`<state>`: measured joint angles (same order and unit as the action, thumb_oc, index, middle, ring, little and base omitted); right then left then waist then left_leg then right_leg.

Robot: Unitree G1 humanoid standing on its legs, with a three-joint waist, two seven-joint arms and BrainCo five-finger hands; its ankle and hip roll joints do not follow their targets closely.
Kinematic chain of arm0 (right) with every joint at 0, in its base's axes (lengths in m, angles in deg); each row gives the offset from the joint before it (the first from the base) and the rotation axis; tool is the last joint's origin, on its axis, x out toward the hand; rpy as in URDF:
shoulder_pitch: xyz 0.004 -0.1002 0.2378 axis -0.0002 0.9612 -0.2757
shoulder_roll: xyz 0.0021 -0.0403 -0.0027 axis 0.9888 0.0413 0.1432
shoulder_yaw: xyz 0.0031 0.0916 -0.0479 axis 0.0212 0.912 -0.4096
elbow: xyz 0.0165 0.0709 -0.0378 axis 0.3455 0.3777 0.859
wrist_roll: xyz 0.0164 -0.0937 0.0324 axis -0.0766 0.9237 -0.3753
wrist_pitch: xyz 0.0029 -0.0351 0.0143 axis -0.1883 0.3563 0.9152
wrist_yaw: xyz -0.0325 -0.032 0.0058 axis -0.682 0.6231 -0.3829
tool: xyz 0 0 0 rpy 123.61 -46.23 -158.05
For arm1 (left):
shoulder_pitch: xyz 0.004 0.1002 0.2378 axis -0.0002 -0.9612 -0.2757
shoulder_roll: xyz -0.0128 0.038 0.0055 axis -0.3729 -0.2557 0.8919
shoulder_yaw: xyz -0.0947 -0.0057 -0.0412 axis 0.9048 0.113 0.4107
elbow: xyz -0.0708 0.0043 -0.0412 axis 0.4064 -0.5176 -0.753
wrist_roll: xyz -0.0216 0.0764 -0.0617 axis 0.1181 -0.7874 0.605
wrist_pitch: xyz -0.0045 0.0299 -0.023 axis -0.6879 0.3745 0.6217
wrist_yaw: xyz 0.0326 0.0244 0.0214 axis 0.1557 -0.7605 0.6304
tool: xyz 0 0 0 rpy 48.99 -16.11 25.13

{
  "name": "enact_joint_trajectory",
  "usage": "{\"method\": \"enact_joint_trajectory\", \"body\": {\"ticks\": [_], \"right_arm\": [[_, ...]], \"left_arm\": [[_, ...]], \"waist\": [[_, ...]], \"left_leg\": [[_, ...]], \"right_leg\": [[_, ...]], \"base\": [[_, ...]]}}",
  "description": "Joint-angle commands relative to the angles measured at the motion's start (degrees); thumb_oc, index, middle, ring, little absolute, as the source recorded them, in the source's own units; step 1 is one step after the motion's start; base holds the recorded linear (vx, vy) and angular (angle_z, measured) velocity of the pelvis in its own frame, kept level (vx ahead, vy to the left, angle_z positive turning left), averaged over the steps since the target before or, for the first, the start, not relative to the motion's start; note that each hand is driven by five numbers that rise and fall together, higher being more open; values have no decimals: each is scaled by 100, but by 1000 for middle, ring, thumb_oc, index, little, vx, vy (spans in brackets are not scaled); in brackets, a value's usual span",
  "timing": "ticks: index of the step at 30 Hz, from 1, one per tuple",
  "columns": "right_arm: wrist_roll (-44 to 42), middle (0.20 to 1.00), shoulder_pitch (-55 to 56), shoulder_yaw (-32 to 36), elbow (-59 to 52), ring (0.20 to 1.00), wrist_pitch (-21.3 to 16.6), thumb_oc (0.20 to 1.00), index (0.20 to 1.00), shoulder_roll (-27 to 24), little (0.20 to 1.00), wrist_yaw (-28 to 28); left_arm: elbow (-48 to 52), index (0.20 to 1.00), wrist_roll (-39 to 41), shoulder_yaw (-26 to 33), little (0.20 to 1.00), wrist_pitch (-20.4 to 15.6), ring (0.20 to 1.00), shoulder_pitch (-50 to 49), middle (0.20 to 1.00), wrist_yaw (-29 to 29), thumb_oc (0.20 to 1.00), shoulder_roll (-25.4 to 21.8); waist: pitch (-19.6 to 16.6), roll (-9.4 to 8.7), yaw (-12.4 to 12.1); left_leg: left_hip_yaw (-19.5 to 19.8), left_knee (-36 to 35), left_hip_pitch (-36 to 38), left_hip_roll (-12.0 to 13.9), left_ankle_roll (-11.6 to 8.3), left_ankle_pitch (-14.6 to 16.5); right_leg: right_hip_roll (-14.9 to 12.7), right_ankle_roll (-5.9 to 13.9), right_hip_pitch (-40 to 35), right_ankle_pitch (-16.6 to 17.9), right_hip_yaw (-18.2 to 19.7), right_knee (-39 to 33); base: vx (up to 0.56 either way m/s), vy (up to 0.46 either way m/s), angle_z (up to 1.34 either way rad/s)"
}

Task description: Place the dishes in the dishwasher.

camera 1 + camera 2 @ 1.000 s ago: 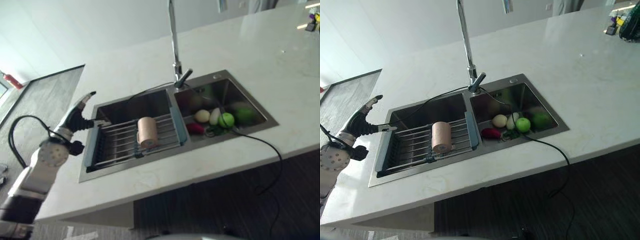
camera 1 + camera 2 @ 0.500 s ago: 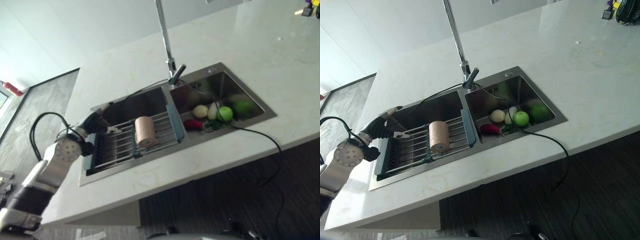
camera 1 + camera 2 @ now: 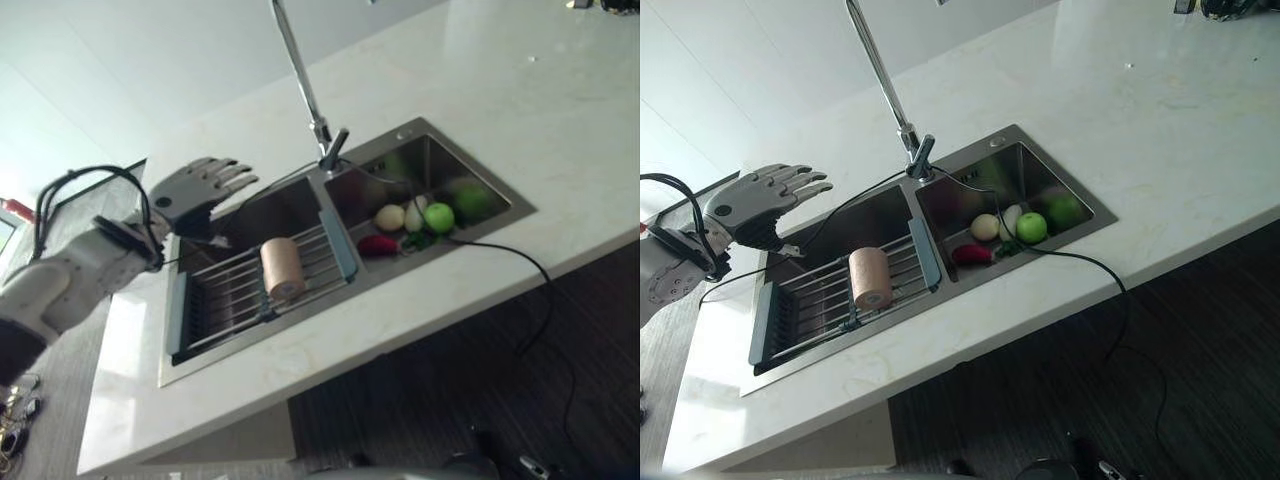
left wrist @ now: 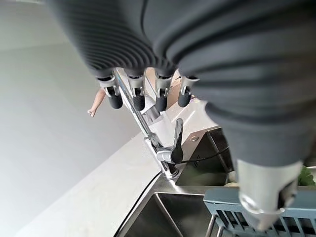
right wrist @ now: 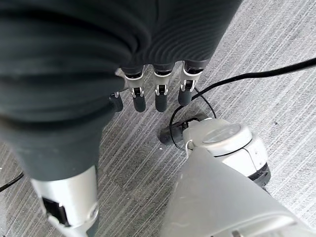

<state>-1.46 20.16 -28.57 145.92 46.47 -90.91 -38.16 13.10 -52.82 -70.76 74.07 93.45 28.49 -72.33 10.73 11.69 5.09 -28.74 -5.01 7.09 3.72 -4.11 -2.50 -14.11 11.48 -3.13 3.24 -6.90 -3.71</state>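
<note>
Left eye view: the left hand (image 3: 196, 186) hovers at upper left of the frame, fingers straight and relaxed, holding nothing, above the upper-left corner of the sink (image 3: 250, 345). The beige cup (image 3: 282, 267), the one dish visible, lies on its side on the blue-edged drying rack (image 3: 240, 290) across the left basin, at centre-left of the frame. Its long axis runs roughly across the rack's bars. The cup lies to the lower right of the hand, near but apart. Right eye view: the same layout; the right basin at centre holds a green apple (image 3: 1031, 227), pale round produce (image 3: 985, 227) and a red vegetable (image 3: 971, 254), with the tall faucet (image 3: 902, 125) rising behind the divider. No dishwasher can be made out. Left wrist view: the extended fingers (image 4: 139, 101) point toward the faucet, with the rack's blue edge at lower right of the frame. Right wrist view: the right hand (image 5: 157, 98) hangs released over grey striped floor (image 5: 276, 98), well away from the sink. The left hand is judged the nearer one for taking the cup, reaching down and toward the frame's right.
</note>
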Motion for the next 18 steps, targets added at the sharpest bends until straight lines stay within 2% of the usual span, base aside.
{"method": "enact_joint_trajectory", "body": {"ticks": [1, 6, 10, 18], "right_arm": [[-75, 1000, -127, -93, -14, 1000, -81, 1000, 1000, -84, 1000, 108], [-152, 1000, -361, -180, -71, 1000, -110, 1000, 1000, -200, 1000, 179], [-261, 1000, -608, -315, -84, 1000, -133, 1000, 1000, -245, 1000, 226], [-434, 1000, -1035, -605, -122, 1000, -187, 1000, 1000, -259, 1000, 307]], "left_arm": [[-450, 1000, -434, 256, 1000, -74, 1000, 523, 1000, 552, 1000, 64], [-570, 1000, -618, -288, 1000, -169, 1000, 1147, 1000, 770, 1000, 36], [-855, 1000, -742, -903, 1000, -161, 1000, 1807, 1000, 1041, 1000, -2], [-1298, 1000, -969, -1986, 1000, -51, 1000, 2999, 1000, 1016, 1000, -32]], "waist": [[179, -185, 57], [385, -207, 92], [604, -290, 101], [956, -459, 80]], "left_leg": [[329, 251, -136, -153, 107, 431], [341, 226, -332, -155, 85, 359], [335, 209, -521, -106, 67, 281], [351, 220, -874, 57, 10, 124]], "right_leg": [[-369, 325, 292, -28, -707, 503], [-404, 352, 540, 21, -593, 554], [-396, 352, 756, 77, -504, 582], [-338, 352, 1105, 194, -422, 610]], "base": [[-81, 54, -15], [-105, 33, -9], [-123, -7, -18], [-123, -23, -6]]}}
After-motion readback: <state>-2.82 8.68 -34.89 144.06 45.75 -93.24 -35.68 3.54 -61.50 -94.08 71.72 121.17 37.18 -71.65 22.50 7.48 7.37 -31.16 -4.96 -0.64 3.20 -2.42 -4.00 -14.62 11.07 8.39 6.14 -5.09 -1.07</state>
